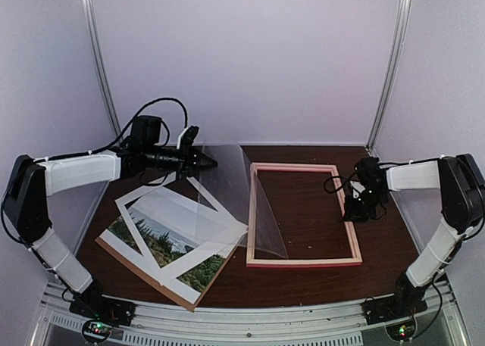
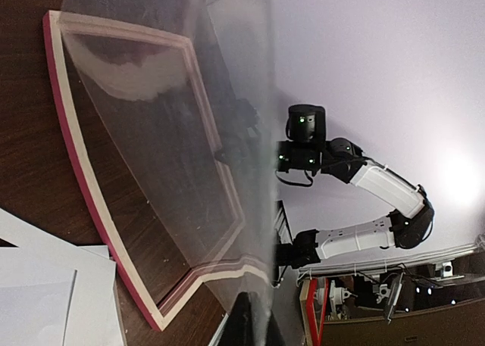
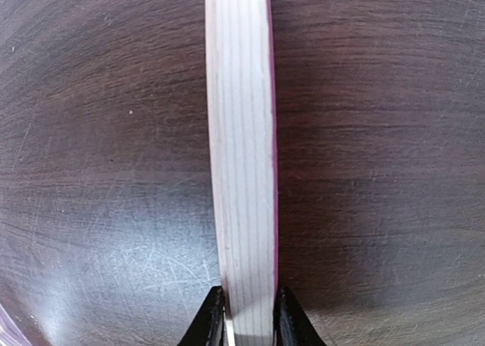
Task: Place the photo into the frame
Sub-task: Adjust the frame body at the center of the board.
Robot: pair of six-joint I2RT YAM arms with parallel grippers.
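The frame [image 1: 303,262] lies flat on the table at centre right, pale back side up. My right gripper [image 1: 355,213] is shut on its right rail; in the right wrist view the rail [image 3: 242,134] runs between my fingertips [image 3: 246,308]. My left gripper [image 1: 208,163] is shut on a corner of a clear sheet [image 1: 235,202], held tilted, with its far edge down by the frame's left rail. In the left wrist view the sheet [image 2: 174,134] rises from my gripper [image 2: 254,308] over the frame [image 2: 79,172]. The photo [image 1: 163,244] lies at front left, partly under a white mat [image 1: 182,210].
A brown backing board [image 1: 151,279] lies under the photo near the table's front edge. The dark wood table [image 1: 379,274] is closed in by pale walls at the back and sides. The right arm [image 2: 303,145] shows through the left wrist view.
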